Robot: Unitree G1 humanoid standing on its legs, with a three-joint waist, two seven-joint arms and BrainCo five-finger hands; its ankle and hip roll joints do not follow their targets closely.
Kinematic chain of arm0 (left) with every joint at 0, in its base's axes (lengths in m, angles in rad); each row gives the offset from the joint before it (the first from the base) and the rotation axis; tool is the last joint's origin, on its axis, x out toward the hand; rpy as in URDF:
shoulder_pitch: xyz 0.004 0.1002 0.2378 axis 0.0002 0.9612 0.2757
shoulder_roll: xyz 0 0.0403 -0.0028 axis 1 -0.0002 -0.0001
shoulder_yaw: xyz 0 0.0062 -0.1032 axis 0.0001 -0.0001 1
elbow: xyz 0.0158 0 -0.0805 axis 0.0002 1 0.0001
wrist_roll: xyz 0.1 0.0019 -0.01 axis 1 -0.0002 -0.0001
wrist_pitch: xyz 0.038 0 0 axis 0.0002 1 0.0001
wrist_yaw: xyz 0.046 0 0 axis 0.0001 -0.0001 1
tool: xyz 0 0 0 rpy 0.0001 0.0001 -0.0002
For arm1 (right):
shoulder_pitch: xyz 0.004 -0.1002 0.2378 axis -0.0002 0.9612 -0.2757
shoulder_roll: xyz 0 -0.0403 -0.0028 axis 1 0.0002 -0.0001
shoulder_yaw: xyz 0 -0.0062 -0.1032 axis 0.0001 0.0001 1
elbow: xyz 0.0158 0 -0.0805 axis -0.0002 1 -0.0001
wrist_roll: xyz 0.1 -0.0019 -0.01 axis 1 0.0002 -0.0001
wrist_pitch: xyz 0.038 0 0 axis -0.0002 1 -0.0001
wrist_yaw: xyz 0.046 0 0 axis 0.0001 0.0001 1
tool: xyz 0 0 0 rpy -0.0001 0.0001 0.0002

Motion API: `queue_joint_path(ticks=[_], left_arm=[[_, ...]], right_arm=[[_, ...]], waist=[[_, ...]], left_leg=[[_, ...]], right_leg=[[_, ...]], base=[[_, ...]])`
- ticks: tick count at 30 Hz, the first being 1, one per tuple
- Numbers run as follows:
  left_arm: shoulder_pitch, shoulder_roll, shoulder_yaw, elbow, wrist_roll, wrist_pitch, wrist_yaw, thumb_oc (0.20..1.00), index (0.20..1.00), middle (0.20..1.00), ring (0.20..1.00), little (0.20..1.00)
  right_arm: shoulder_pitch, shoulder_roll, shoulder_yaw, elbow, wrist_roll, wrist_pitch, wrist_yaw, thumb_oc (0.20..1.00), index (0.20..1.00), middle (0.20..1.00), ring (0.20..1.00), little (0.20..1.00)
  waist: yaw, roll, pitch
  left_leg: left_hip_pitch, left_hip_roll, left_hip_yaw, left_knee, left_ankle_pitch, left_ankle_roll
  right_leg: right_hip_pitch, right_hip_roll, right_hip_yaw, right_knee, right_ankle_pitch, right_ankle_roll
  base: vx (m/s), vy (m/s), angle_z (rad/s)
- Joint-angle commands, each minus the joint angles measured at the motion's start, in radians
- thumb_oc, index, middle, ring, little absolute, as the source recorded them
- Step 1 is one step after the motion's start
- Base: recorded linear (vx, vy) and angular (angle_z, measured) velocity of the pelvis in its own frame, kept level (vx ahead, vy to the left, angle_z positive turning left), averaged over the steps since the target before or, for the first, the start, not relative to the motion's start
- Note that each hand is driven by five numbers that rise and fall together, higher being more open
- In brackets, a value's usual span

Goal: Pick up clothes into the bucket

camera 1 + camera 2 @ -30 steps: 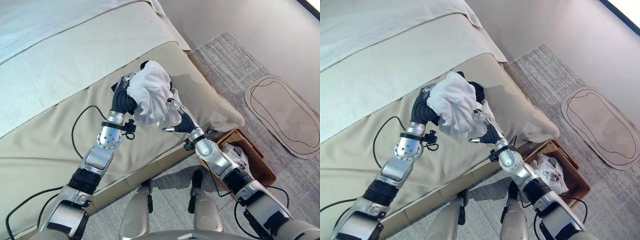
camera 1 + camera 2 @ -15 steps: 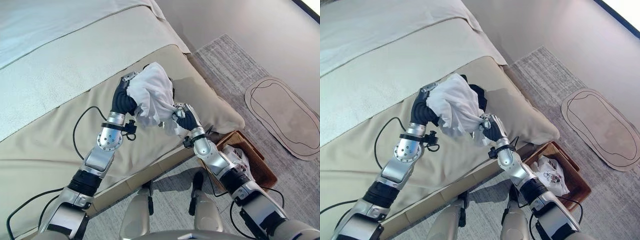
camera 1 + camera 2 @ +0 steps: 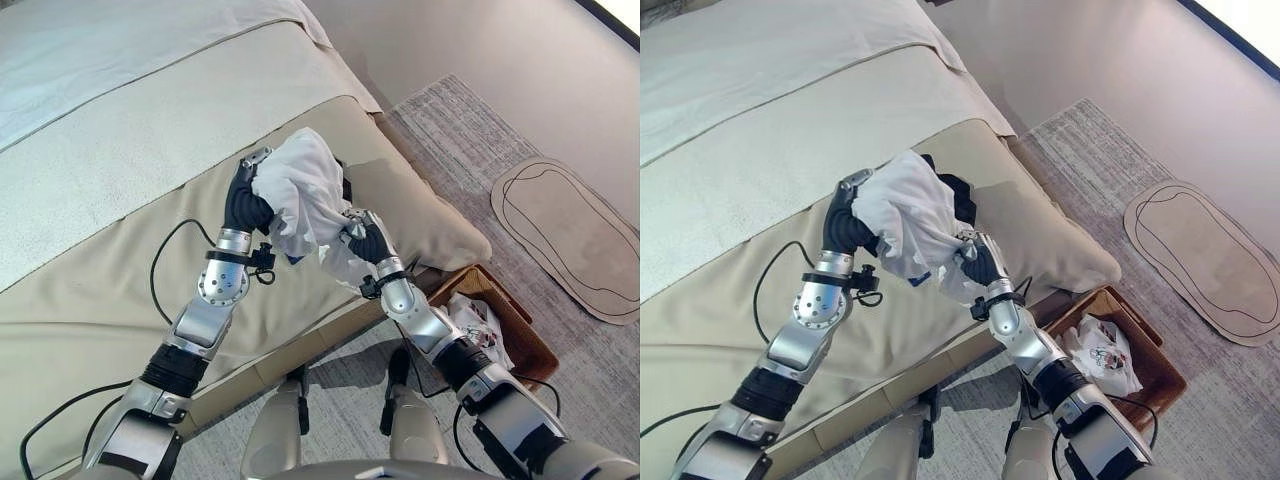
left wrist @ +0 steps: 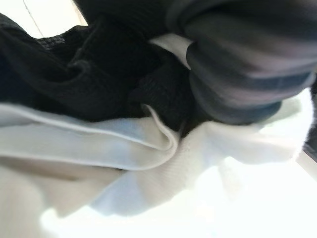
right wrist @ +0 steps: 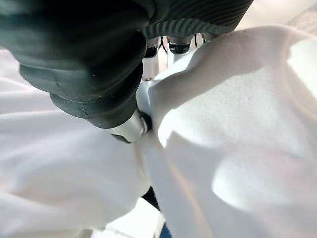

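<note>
- Left eye view: a bundle of clothes, a white garment (image 3: pixel 305 195) wrapped round a black garment (image 3: pixel 958 192), is held between both hands above the beige bed (image 3: pixel 110 200), clear of its surface.
- Left hand (image 3: pixel 246 192): its dark ribbed cover sits against the bundle's near side; the fingers are buried in cloth, so I cannot tell whether they are closed.
- Right hand (image 3: pixel 367 240): pressed into the lower corner of the white garment; in the right wrist view its fingers (image 5: pixel 179 46) curl into the fabric, pinching it.
- Orientation: the bundle is a crumpled mass whose long axis runs steeply from its top, nearer the left hand, down to a hanging corner at the right hand.
- Target: the brown basket (image 3: pixel 520 330) stands on the floor beside the bed, well apart from the bundle and already holding a pale printed item (image 3: pixel 1102 352).
- Risk: the black garment lies directly against the left hand but could slip out during the carry; a trailing corner may catch the basket rim.
</note>
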Motion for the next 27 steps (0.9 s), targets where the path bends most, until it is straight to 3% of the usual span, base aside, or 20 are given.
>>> queue_joint_path(ticks=[1, 11, 20, 27], left_arm=[[-0.002, 0.008, 0.075, -0.034, 0.064, -0.043, 0.089, 1.000, 1.000, 1.000, 1.000, 1.000], [0.028, -0.023, 0.127, 0.191, 0.129, 0.027, 0.194, 1.000, 1.000, 1.000, 1.000, 1.000], [0.089, -0.028, 0.105, 0.304, 0.009, 0.013, 0.063, 1.000, 1.000, 1.000, 1.000, 1.000], [0.142, -0.046, 0.120, 0.381, 0.008, 0.005, 0.035, 1.000, 1.000, 1.000, 1.000, 1.000]], right_arm=[[0.020, 0.013, -0.030, -0.080, 0.055, -0.066, -0.042, 0.200, 0.200, 0.200, 0.200, 0.200], [0.043, -0.030, -0.093, -0.140, 0.115, -0.085, -0.067, 0.200, 0.200, 0.200, 0.200, 0.200], [0.076, -0.060, -0.217, -0.282, 0.184, -0.124, -0.076, 0.200, 0.200, 0.200, 0.200, 0.200], [0.128, -0.125, -0.369, -0.439, 0.205, -0.184, -0.092, 0.200, 0.200, 0.200, 0.200, 0.200]], waist=[[0.011, -0.039, -0.078], [0.004, -0.050, -0.083], [-0.002, -0.049, -0.087], [-0.013, -0.058, -0.096]], left_leg=[[0.005, 0.028, -0.003, 0.042, -0.063, -0.003], [0.014, 0.029, 0.000, 0.043, -0.065, -0.003], [0.028, 0.028, 0.005, 0.038, -0.068, -0.001], [0.038, 0.027, 0.007, 0.038, -0.077, 0.002]], right_leg=[[0.003, -0.058, 0.029, -0.006, 0.057, 0.057], [0.008, -0.055, 0.032, -0.002, 0.053, 0.054], [0.016, -0.053, 0.036, -0.003, 0.051, 0.056], [0.025, -0.053, 0.040, -0.001, 0.048, 0.059]], base=[[0.00, 0.000, 0.00], [0.00, -0.001, 0.00], [0.00, 0.000, 0.00], [0.00, 0.000, 0.00]])
